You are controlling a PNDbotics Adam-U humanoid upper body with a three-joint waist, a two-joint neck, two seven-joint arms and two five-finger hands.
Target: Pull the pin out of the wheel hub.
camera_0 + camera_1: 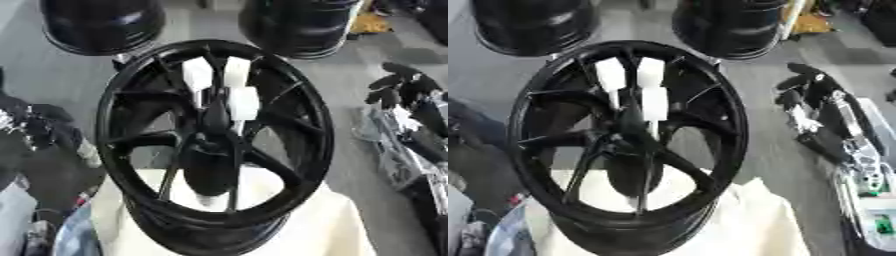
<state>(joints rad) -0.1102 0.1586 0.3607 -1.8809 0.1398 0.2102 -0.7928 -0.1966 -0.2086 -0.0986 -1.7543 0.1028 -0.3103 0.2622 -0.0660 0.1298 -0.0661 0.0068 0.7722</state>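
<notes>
A black spoked wheel hub stands tilted on a white cloth in the middle of the view. Three white block-shaped pins stick out of its upper centre, two side by side and a third just below them. My right hand hovers to the right of the rim, apart from it, fingers relaxed and spread toward the wheel, holding nothing. A dark shape with silver parts at the left edge looks like my left arm; its hand is not clear.
Two more black wheels stand on the grey floor behind the hub. A yellow object lies at the far right back. My right forearm runs down the right edge.
</notes>
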